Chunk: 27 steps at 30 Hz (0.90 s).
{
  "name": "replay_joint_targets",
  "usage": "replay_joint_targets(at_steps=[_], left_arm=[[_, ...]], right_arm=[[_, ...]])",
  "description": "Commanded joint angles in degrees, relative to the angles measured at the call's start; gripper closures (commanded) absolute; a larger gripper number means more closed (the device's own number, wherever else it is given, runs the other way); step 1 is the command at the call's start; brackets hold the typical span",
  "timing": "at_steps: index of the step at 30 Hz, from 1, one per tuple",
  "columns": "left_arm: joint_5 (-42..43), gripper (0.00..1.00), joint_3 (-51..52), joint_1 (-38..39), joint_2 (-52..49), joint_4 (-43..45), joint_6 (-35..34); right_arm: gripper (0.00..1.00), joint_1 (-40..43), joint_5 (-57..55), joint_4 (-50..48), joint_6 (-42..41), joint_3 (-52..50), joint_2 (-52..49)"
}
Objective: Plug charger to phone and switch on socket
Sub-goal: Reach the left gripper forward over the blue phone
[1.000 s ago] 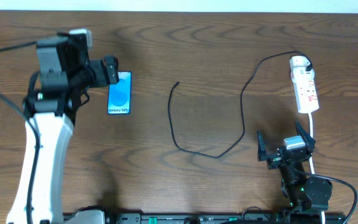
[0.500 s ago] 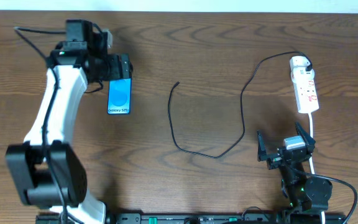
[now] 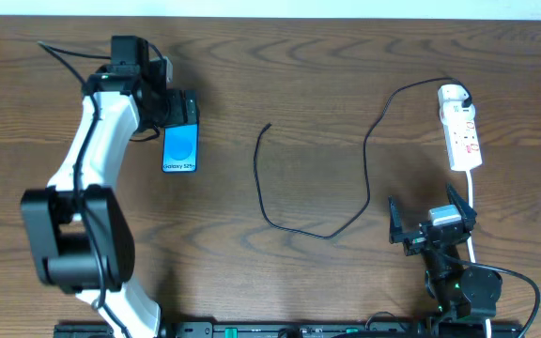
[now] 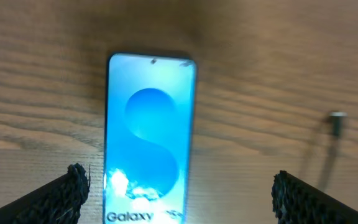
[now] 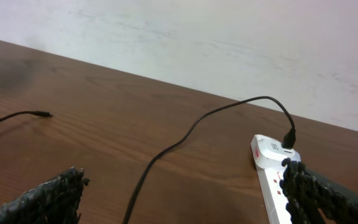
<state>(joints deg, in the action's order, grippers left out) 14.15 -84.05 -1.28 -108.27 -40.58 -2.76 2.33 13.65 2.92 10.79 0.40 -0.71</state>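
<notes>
The phone (image 3: 180,150) lies flat on the wooden table at the left, its blue screen up; it fills the middle of the left wrist view (image 4: 150,137). My left gripper (image 3: 184,107) is open just behind the phone's far end, its fingertips (image 4: 179,198) wide on either side of it. The black charger cable (image 3: 289,221) loops across the middle, its plug tip (image 3: 267,126) free, also in the left wrist view (image 4: 337,117). Its other end sits in the white socket strip (image 3: 462,131) at the right (image 5: 275,180). My right gripper (image 3: 432,218) is open and empty in front of the strip (image 5: 182,193).
The strip's white cord (image 3: 473,211) runs toward the front beside my right arm. A pale wall (image 5: 229,37) stands beyond the table's far edge.
My left arm has moved down and slightly to the right, and its gripper now sits over the phone's far end. The phone, cable and right arm have not moved.
</notes>
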Motion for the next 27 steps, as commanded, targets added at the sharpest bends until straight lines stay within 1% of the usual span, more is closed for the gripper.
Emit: replay_joint_targets(at_steps=[1,4,15,27], left_arm=[[-3.7,0.04,-0.7,0.2,-4.1,0.4,0.9],[-4.4,0.04,-0.7,0.5,-5.9,0.9,0.8],[-12.4,0.04,-0.7,4.2,-9.1,2.6,1.0],[-12.3,0.04,-0.6,4.1,-12.4,4.3,1.0]], right_arm=[[0.01,-0.7,0.4,0.3,-0.7,-0.1,0.4],[0.01,-0.7,0.4,0.3,-0.7,-0.1,0.4],[0.01,-0.7,0.4,0.3,-0.7,-0.1,0.4],[0.01,-0.7,0.4,0.3,-0.7,-0.1,0.4]])
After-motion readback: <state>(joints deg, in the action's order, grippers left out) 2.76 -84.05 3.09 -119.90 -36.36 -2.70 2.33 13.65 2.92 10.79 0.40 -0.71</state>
